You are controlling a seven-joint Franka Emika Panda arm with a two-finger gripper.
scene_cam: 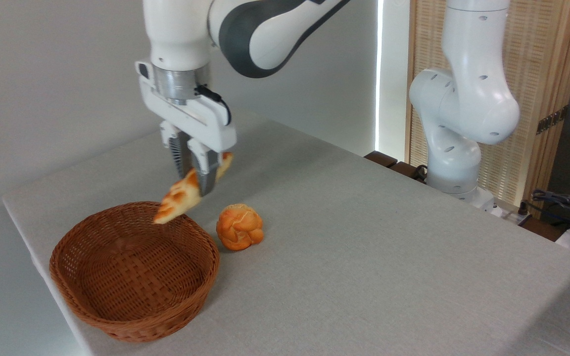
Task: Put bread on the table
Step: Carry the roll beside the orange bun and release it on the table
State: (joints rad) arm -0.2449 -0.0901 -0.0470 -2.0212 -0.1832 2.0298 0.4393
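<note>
The jaws (197,184) are opening around the bread (178,198), tilted in the air above the far rim of the basket (134,277); a bun (240,227) sits on the surface (364,247) just beside the basket.

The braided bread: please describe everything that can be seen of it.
The braided bread is a long loaf, golden-brown with pale cream seams and tapered ends. It looks glossy and firm. The gripper is opening around its middle, with the bread still in the air, tilted, its lower end over the far rim of the wicker basket, its upper end partly hidden behind the fingers. It touches only the gripper, not the table.
</note>
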